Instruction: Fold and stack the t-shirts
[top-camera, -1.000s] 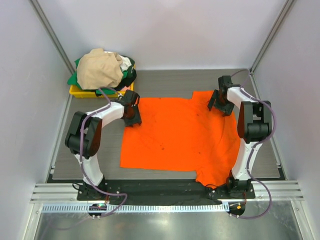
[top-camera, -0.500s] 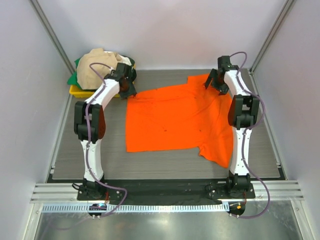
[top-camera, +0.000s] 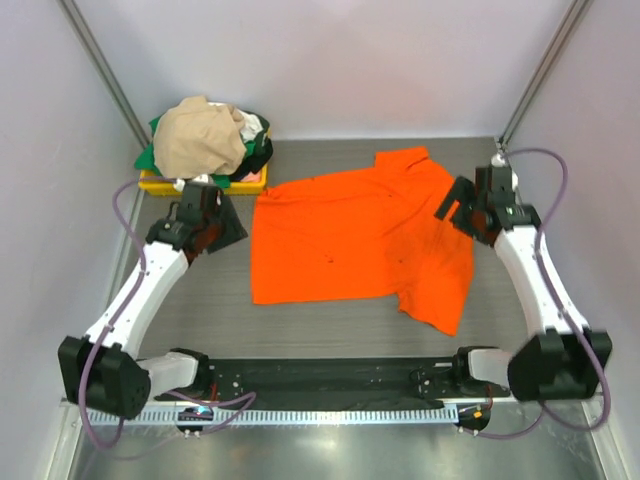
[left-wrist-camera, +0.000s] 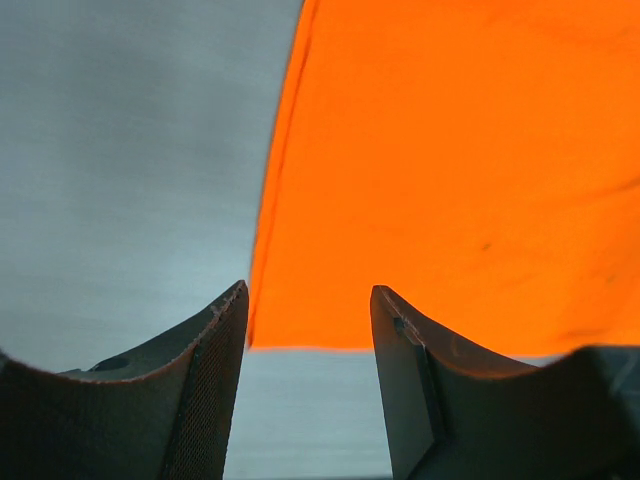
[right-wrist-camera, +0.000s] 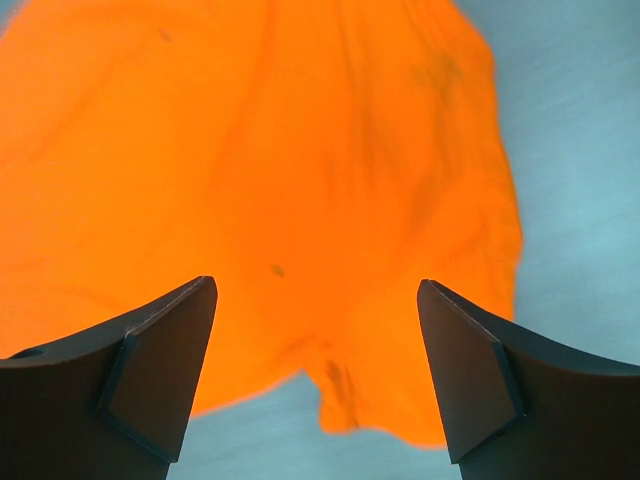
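The grey table (top-camera: 200, 310) carries one spread garment: the orange t-shirt (top-camera: 350, 240) lies flat near the middle, its straight edge towards my left arm and its sleeves towards my right. One sleeve points at the far wall and the other sags towards the near edge. The other t-shirts (top-camera: 200, 138) are heaped at the far-left corner with a tan one on top, spilling over the yellow bin (top-camera: 158, 183) (I can see little of the bin beyond its front wall).

I judge this to be the step between laying out and folding: the shirt is flat but no fold has been made. The next move calls for both arms to come down on matching points of one side and carry it across together, keeping the cloth taut so it does not bunch.

The left gripper (top-camera: 226, 226) hangs just left of the shirt's straight edge, apart from it. The right gripper (top-camera: 456, 206) sits over the sleeve side.

The overhead view gives the whole outline and the heap, which neither wrist camera sees. The left wrist view shows the left gripper (left-wrist-camera: 308, 295) with fingers spread and empty, framing the shirt's near corner. The right wrist view shows the right gripper (right-wrist-camera: 315, 285) spread wider, also empty, above creases and a rumpled lower edge that also show from overhead.
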